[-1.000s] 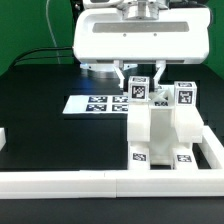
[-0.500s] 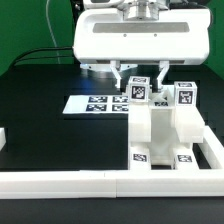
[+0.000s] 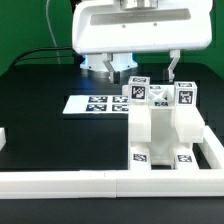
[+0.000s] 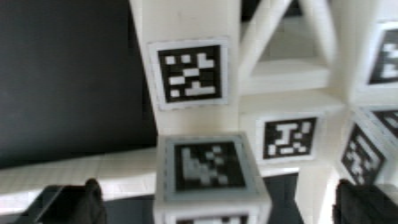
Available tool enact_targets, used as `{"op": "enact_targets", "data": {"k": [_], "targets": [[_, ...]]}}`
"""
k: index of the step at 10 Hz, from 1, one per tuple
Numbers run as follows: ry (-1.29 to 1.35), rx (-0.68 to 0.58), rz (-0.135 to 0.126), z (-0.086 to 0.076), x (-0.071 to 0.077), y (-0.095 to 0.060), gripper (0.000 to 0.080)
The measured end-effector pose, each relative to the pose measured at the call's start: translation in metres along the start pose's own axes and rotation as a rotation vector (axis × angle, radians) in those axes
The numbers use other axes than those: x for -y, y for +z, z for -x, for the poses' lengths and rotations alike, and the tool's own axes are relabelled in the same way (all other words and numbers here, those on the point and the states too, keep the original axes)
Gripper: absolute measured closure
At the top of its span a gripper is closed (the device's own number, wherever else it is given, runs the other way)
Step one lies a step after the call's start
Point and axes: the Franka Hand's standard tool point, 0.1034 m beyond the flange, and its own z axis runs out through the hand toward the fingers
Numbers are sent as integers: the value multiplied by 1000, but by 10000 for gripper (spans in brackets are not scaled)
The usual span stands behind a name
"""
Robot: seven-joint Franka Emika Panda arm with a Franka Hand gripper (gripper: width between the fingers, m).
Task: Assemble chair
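The chair point(image 3: 160, 125) is a partly built white blocky piece with black-and-white tags. It stands at the exterior view's right, in the corner of the white border rail point(image 3: 70, 180). Tagged posts point(image 3: 138, 90) stick up from its top. My gripper point(image 3: 146, 68) hangs just above these posts, jaws open and holding nothing. In the wrist view the chair's tagged panels point(image 4: 192, 75) fill the picture. A tagged post top point(image 4: 210, 170) lies between my dark fingertips point(image 4: 71, 205), with a gap on each side.
The marker board point(image 3: 98, 104) lies flat on the black table to the left of the chair in the exterior view. A short white rail piece point(image 3: 3, 140) sits at the left edge. Cables run at the back left.
My gripper has risen and its fingers have spread wider. They were low around the tagged post before and now stand around its top. The chair has not moved.
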Motion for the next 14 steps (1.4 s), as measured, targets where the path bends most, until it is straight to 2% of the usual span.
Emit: {"op": "enact_targets", "data": {"k": [2,3,4,5,6,8,9,10,14], "targets": [[2,129,1,1,-5,7,151],[5,198,11,1,-14,11,151],[38,214,21,-1,-13,14,151],[48,207,23,1,-7,16,151],[50,207,23,1,-8,16,151],[104,206,28,1,-9,16,401],[198,205,37,1,-8,16,401],[262,204,44,1,-8,16,518],[479,200,65,1,-8,16,518]]}}
